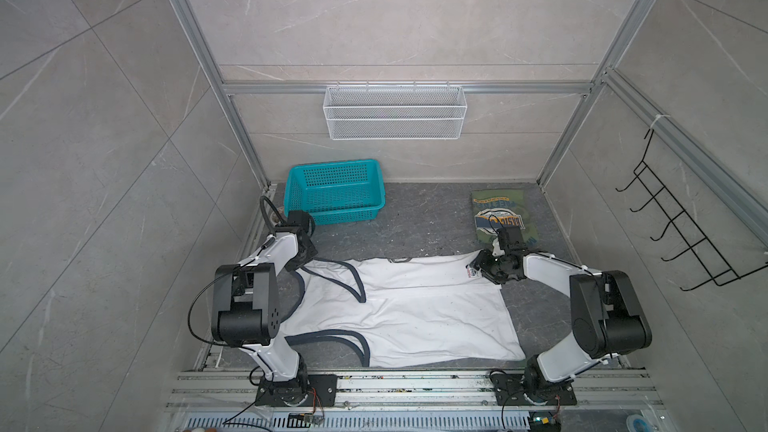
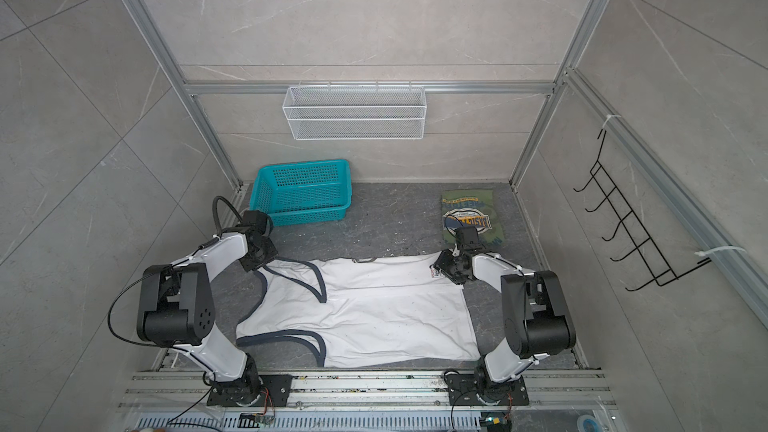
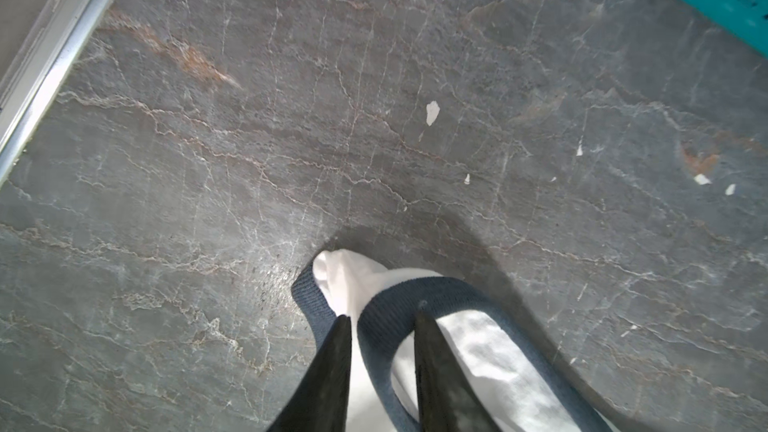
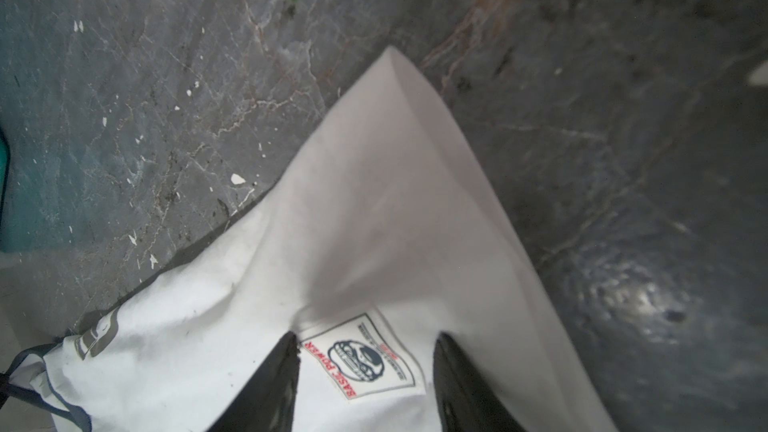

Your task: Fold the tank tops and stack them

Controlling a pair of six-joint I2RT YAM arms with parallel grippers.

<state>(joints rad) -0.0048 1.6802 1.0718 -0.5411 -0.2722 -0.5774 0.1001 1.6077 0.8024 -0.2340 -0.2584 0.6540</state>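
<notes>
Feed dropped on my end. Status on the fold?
Left end effector straddling white tank top strap. Right end effector straddling its hem corner. Green tank top folded, far right. Nothing blocking.

The right arm hides the near end of the green tank top [image 1: 505, 217]. The tiny words on the white top's label [image 4: 360, 357] are too blurry to read.

The dark marbled desk [image 1: 415, 226] carries a white tank top [image 1: 415, 309] spread across its middle. A teal basket [image 1: 334, 193] sits at eleven o'clock, a folded olive tank top [image 1: 498, 211] at one o'clock.
</notes>
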